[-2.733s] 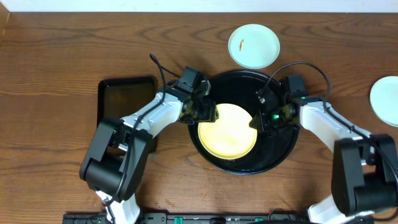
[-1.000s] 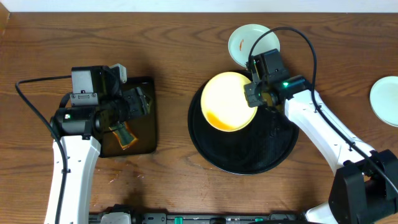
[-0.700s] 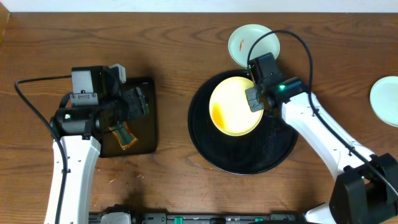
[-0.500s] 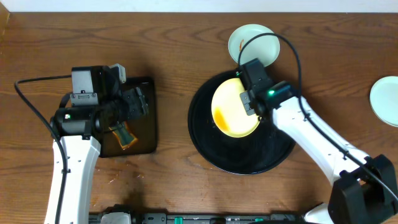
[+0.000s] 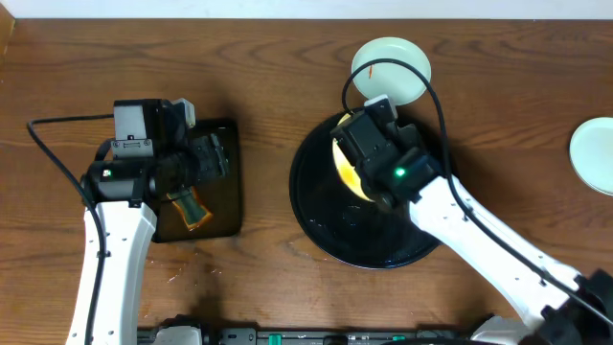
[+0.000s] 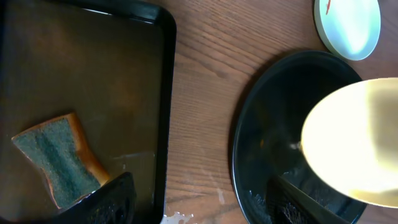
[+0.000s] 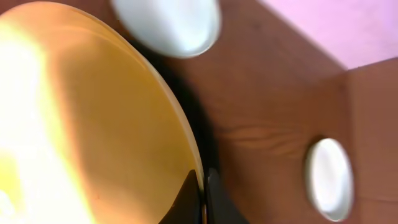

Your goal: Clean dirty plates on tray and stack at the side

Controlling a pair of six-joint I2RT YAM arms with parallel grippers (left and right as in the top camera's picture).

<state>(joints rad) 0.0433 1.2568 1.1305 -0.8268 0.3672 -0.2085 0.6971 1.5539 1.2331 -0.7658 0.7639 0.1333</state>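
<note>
right gripper (image 7: pixel 202 186): narrow, fingers (image 7: pixel 188 198) pinched on the rim of the yellow plate (image 7: pixel 81 124); the plate edge runs straight into the gap between them.
yellow plate: tilted in the grip, over the upper-left part of the tray (image 5: pixel 326 225). From overhead only a sliver (image 5: pixel 345 165) shows beside the right wrist. Can't tell if its low edge touches the tray. A darker orange patch sits on its face near the fingers.
left gripper (image 6: pixel 199 186): wide open, nothing between the fingers (image 6: pixel 115 198). It hangs over the right edge of the small tray (image 6: pixel 169 74), with bare table (image 6: pixel 205 93) under the gap.
sponge (image 6: pixel 59 158): flat in the small tray, green side up, just beside the left finger. Contact can't be told.
left gripper vs plate: well apart; the plate is at the far right of the left wrist view (image 6: pixel 351 140), above the tray (image 6: pixel 273 118).
smeared mint plate (image 5: pixel 391 69): on the table just beyond the tray's far rim, red streak on it.
second mint plate (image 5: pixel 594 153): on the table at the right edge, well apart from the tray.
tray contents: no plate lying flat on the visible part.
</note>
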